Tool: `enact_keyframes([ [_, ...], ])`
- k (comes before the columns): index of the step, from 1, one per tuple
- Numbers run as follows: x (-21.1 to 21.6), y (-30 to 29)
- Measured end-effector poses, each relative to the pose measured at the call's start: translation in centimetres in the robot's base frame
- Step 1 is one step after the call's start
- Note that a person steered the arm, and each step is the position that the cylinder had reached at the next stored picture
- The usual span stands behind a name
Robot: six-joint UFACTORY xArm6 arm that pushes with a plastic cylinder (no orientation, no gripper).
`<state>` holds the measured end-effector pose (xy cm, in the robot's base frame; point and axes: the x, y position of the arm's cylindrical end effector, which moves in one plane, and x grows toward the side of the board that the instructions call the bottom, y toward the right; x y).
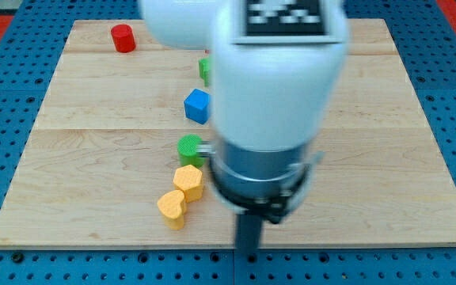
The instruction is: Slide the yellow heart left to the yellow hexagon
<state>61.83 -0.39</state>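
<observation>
Yellow heart [171, 208] touches yellow hexagon [188, 181] near the wooden bench's [386, 158] bottom edge; my tip [248, 255], blurred, holds nothing.

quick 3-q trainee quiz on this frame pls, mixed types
1. True or false: the yellow heart touches the yellow hexagon.
2. Which block lies nearest the view's top-left corner? A) blue cube B) red cylinder C) green cylinder
3. Fill in: my tip sits to the view's ____ of the yellow heart.

Key: 1 true, the heart rests against the hexagon's lower left. 2 B. 3 right, and a little lower.
</observation>
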Motion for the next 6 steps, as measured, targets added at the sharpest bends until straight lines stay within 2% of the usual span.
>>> enact_keyframes([
  [1,0.0,-6.4],
  [2,0.0,-7.9],
  [6,-3.2,-5.9],
])
